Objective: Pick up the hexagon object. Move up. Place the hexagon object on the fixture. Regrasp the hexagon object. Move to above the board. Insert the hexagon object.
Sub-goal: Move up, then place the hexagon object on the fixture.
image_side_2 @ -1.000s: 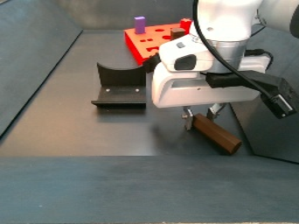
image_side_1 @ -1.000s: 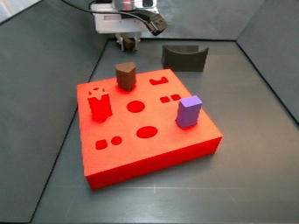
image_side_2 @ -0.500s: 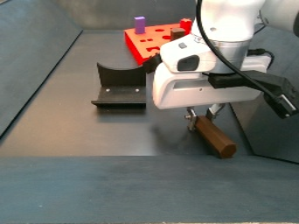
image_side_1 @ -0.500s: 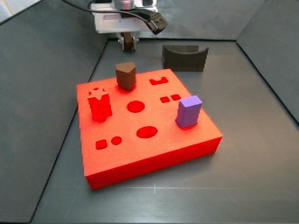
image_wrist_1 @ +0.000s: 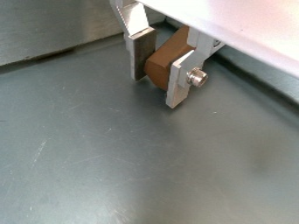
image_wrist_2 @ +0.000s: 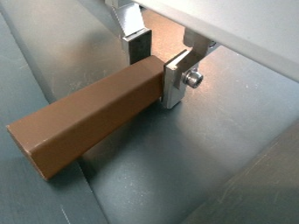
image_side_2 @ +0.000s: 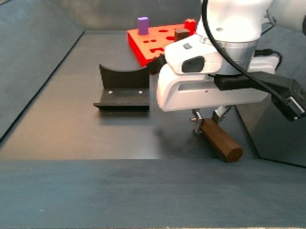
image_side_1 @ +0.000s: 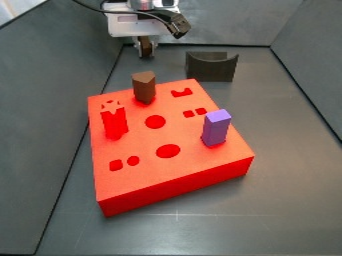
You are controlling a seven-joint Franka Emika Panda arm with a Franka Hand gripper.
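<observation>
The hexagon object [image_wrist_2: 87, 122], a long brown peg, is clamped at one end between the silver fingers of my gripper [image_wrist_2: 158, 66]; its end face shows between the pads in a wrist view [image_wrist_1: 163, 59]. In a side view the gripper [image_side_2: 206, 116] hangs low over the grey floor, and the peg [image_side_2: 219, 139] slopes from it down toward the floor. The fixture [image_side_2: 120, 88] [image_side_1: 211, 65] stands apart from the gripper, with nothing on it. The red board [image_side_1: 201, 165] [image_side_2: 162, 45] lies further off. In a side view the peg shows between the gripper's fingers.
On the board stand a stubby dark brown block [image_side_1: 143, 87], a red peg [image_side_1: 114, 121] and a purple block [image_side_1: 217, 127] [image_side_2: 142, 22]. Grey walls enclose the floor on all sides. The arm's white body [image_side_2: 216, 76] fills the space above the peg.
From a second ago to half a second ago the peg's free end swung a little in the gripper's hold. Since then nothing has visibly moved.
</observation>
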